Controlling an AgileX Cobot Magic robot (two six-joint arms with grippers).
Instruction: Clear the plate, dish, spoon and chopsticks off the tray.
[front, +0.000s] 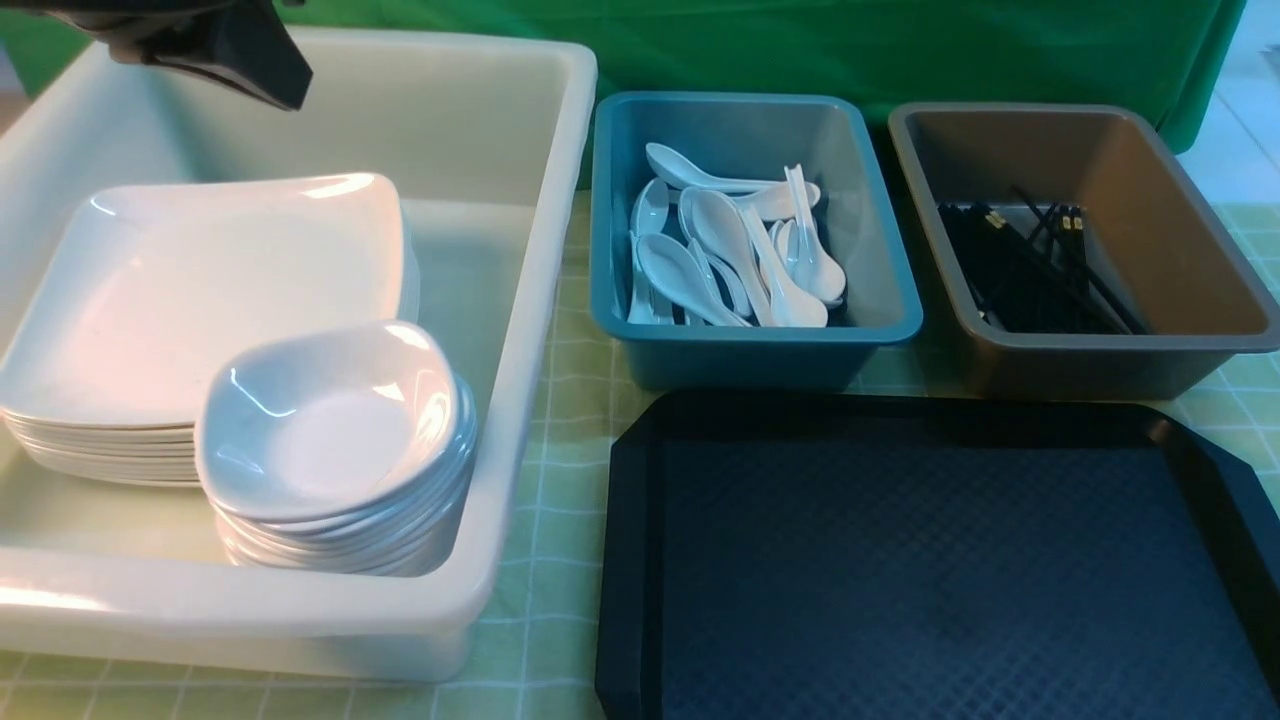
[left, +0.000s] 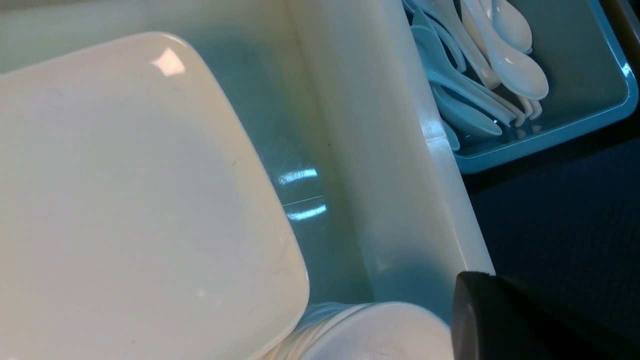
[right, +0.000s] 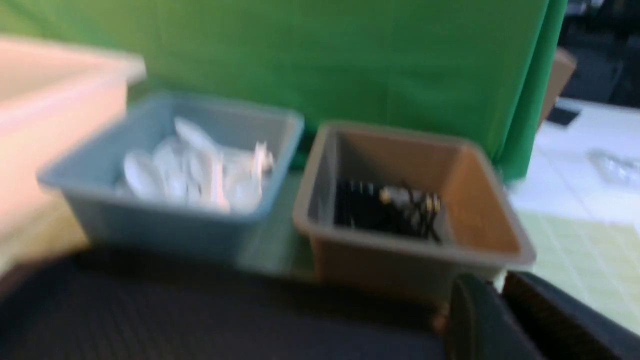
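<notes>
The black tray (front: 930, 560) lies bare at the front right, with nothing on it. A stack of large white square plates (front: 200, 290) and a stack of small dishes (front: 330, 420) sit in the white tub. White spoons (front: 730, 250) fill the teal bin, and black chopsticks (front: 1030, 265) lie in the brown bin. My left gripper (front: 285, 95) hangs shut and empty above the tub's far left, over the plates (left: 125, 200). The right gripper (right: 495, 282) is outside the front view; its fingers stand slightly parted, holding nothing, near the brown bin's front corner.
The white tub (front: 520, 330) takes up the left side. The teal bin (front: 760, 355) and the brown bin (front: 1180, 250) stand side by side behind the tray. A green checked cloth covers the table, and a green curtain hangs at the back.
</notes>
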